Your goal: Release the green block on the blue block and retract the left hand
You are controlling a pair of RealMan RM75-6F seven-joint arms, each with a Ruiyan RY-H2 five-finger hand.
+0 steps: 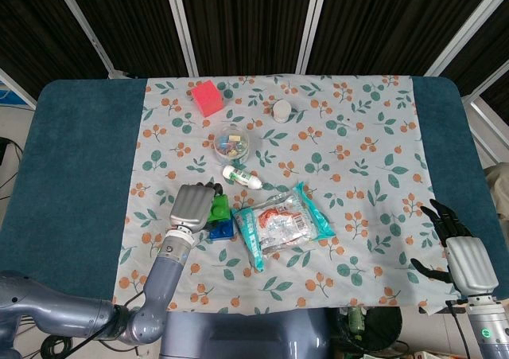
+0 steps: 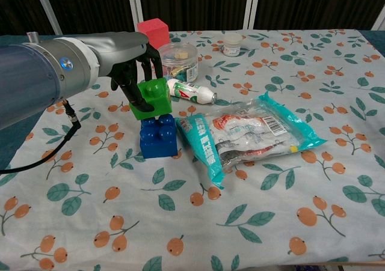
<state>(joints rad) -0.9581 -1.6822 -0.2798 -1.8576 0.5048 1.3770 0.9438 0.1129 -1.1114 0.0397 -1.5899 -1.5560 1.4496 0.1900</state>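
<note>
We see a white tablecloth (image 2: 337, 73) patterned with teal leaves and orange berries, over a dark teal table (image 1: 71, 152). A bright green plastic block (image 2: 153, 100) sits above a deep blue plastic block (image 2: 158, 137). Beside them lies a teal-edged clear packet (image 2: 246, 133), and farther back a pink-red cube (image 2: 153, 30).

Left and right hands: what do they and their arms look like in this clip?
The left hand has a silver-grey back and black fingers, on a grey-blue arm. In the chest view a white band with a small blue round logo rings the forearm and a black cable hangs below. The right hand looks the same, with a green light at its wrist.
</note>
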